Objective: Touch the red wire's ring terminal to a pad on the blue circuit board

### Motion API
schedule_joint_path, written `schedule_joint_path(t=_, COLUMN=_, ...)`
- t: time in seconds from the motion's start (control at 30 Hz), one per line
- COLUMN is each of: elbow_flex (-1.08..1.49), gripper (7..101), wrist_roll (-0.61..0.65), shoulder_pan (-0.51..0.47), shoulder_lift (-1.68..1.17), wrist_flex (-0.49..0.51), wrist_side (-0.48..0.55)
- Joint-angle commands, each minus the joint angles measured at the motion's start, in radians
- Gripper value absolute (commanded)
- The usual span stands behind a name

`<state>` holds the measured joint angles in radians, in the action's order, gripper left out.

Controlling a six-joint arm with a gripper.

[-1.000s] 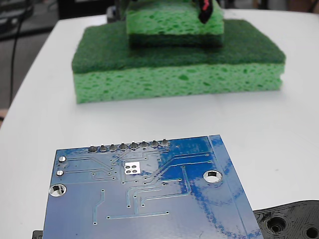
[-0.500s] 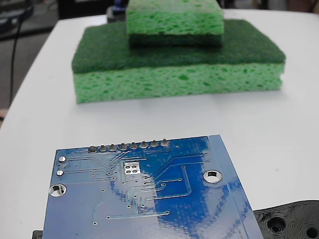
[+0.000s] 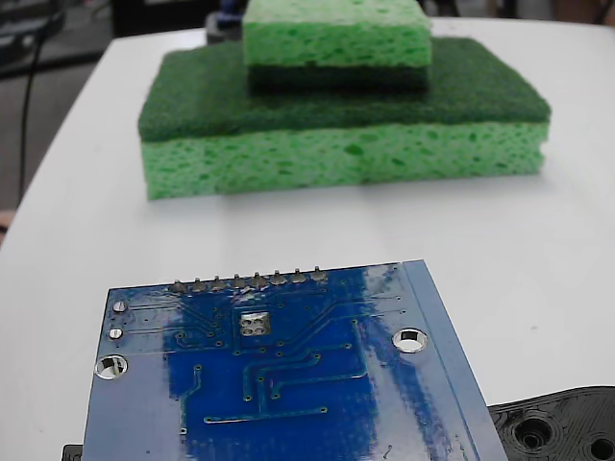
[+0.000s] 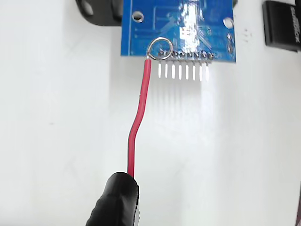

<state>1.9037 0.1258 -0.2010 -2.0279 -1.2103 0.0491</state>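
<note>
Red wire (image 4: 139, 106) | gripper (image 4: 115, 200) clamps it | white table (image 3: 538, 250) (dim room behind) | green sponges (image 3: 341, 125) stacked

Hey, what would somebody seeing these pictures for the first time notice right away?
In the fixed view, two stacked bright green sponges fill the back of the white table, with the glossy blue circuit board in front. In the wrist view, a thin red wire rises to a silver ring terminal seen over the board's near edge.
</note>
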Motion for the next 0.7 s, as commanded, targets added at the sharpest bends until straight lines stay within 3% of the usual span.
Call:
schedule_joint_path(t=0.03, elbow_flex=-0.153, gripper=100.3, wrist_roll=0.021, shoulder_pan=-0.015, shoulder_lift=0.100, wrist_flex=-0.060, wrist_side=0.015)
schedule_joint_path(t=0.23, elbow_flex=-0.296, gripper=100.3, wrist_roll=0.072, shoulder_pan=-0.069, shoulder_lift=0.241, wrist_flex=-0.135, wrist_side=0.067)
schedule_joint_path(t=0.7, elbow_flex=-0.380, gripper=100.3, wrist_roll=0.104, shoulder_pan=-0.106, shoulder_lift=0.400, wrist_flex=-0.153, wrist_side=0.103)
